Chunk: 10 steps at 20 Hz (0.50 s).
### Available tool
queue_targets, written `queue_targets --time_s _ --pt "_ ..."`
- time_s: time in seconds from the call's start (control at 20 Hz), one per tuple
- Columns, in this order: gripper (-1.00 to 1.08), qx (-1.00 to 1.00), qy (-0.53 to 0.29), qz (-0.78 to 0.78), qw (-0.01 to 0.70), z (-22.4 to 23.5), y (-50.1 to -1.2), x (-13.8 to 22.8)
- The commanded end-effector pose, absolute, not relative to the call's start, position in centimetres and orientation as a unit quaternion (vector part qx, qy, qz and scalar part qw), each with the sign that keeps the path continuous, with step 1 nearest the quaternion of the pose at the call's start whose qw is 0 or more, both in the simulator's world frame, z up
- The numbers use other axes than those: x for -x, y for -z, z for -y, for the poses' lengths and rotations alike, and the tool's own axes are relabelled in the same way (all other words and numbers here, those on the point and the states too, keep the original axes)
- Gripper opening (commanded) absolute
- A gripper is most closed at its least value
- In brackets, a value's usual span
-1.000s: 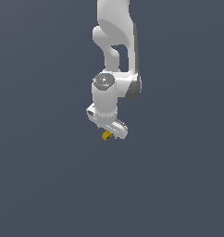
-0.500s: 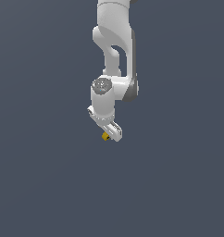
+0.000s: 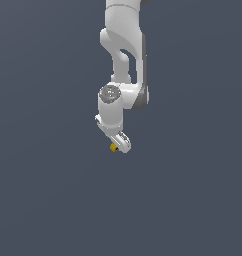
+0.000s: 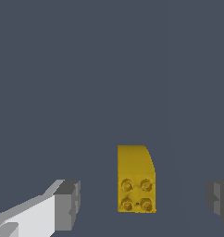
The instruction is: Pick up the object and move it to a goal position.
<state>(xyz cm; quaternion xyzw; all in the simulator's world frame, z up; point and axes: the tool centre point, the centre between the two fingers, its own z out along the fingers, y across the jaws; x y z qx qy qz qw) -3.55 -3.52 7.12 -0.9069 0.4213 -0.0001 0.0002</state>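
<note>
Wrist view shows the gripper (image 4: 141,201) spread wide, empty; the object (image 4: 136,178), small, rigid, likely light, suits flat-side pinching.

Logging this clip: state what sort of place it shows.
Probably a bare simulated test scene: flat grey-blue surface, a white robot arm, its open claw around a small yellow studded block.
</note>
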Motion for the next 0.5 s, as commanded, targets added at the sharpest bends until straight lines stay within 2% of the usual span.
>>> queue_targets --time_s 0.0,0.45 --pt "1.00 0.907 0.000 -0.422 0.000 3.5 -6.7 3.6" --pt "1.00 0.906 0.000 -0.424 0.000 3.6 -2.9 3.7"
